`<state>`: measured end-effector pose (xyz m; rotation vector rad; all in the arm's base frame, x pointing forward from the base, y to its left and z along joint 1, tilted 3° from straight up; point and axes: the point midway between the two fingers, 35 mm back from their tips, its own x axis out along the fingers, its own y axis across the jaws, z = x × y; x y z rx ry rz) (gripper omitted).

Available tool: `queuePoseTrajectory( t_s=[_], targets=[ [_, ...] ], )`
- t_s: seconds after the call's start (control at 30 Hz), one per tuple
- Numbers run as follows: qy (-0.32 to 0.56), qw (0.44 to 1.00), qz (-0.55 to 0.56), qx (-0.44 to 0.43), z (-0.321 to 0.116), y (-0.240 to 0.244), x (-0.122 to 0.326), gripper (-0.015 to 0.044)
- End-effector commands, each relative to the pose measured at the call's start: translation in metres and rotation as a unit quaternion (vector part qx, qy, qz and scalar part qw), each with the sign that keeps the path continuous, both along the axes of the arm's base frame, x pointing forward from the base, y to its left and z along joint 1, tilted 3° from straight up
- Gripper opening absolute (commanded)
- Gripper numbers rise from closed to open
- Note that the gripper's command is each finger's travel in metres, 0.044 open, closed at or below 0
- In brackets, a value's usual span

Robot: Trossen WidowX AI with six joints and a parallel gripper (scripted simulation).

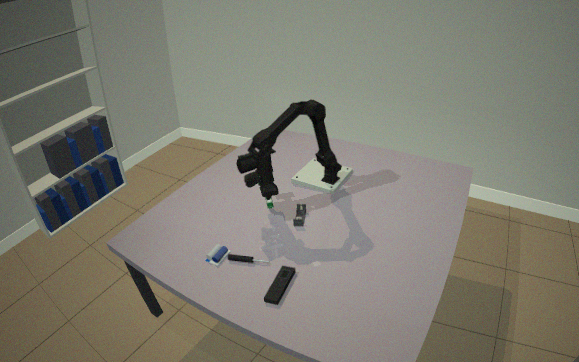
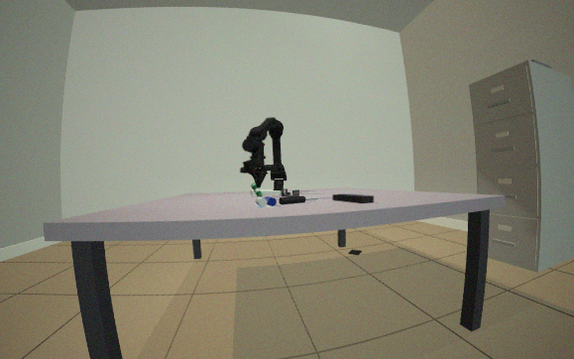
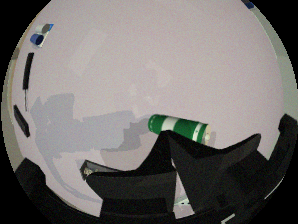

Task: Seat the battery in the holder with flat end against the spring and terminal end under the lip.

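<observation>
The green and white battery (image 1: 270, 204) (image 2: 258, 193) (image 3: 187, 129) leans tilted in the exterior view, clear of the holder. In the wrist view it lies across, just beyond the fingertips, its pale end to the right. My gripper (image 1: 270, 195) (image 2: 259, 185) (image 3: 165, 134) is shut with nothing between its fingers. The tips are right at the battery; whether they touch it is hard to tell. The dark holder (image 1: 299, 221) (image 2: 295, 192) (image 3: 85, 167) sits on the table to the right of the battery in the top view, with no battery in it. A finger partly hides it in the wrist view.
A blue and white roller-like item (image 1: 220, 254) (image 2: 271, 201) (image 3: 37, 39), a screwdriver (image 1: 240, 258) (image 2: 291, 199) (image 3: 28, 70) and a black remote (image 1: 280, 285) (image 2: 353, 198) (image 3: 21, 121) lie toward the table's front. The arm's pale base plate (image 1: 308, 178) is behind the holder.
</observation>
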<state>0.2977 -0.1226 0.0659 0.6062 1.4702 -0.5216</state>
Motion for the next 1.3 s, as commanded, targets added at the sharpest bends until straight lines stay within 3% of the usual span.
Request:
queuePoseTrajectory(
  t_s=[0.0,0.23,0.57,0.93,1.0,1.1,1.27],
  targets=[
    [0.004,1.000,0.003,0.002,-0.003,-0.003,-0.007,0.0000],
    [0.001,1.000,0.000,0.000,0.004,-0.007,-0.007,0.0000],
    [0.004,1.000,0.003,0.001,0.075,-0.012,-0.015,0.0000],
    [0.002,1.000,0.000,0.001,0.076,-0.012,-0.015,0.0000],
    [0.004,0.999,-0.034,0.002,0.073,-0.013,-0.015,0.0052],
    [0.011,0.984,-0.177,0.008,0.059,-0.016,-0.016,0.0131],
    [0.021,0.907,-0.421,0.017,0.035,-0.022,-0.020,0.0245]
  ],
)
